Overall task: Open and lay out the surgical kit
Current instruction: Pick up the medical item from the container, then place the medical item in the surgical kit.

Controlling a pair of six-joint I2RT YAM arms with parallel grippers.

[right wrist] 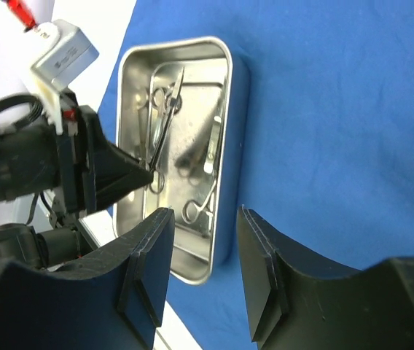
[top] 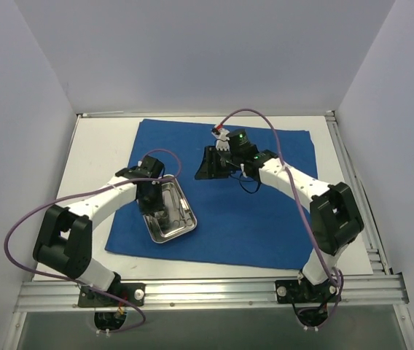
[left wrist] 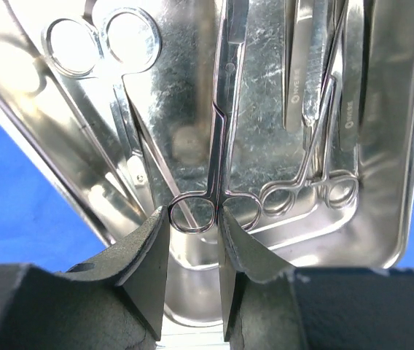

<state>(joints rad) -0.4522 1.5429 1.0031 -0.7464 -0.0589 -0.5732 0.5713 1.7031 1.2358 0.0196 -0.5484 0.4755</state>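
Surgical kit on the worktop: blue wrap spread flat, steel tray on its left half, scissors being picked out.

From above, my left gripper hangs over the tray; the right gripper hovers over bare cloth, well apart. Left wrist: the jaws are clenched on one finger ring of the scissors, with other instruments just beside. Held by a ring, the pair will likely swing, so I would lift slowly and straight up until the tips clear the tray wall, then lay it on bare wrap. Right wrist: those jaws stand released and empty, facing the tray; I would keep them out of the path.
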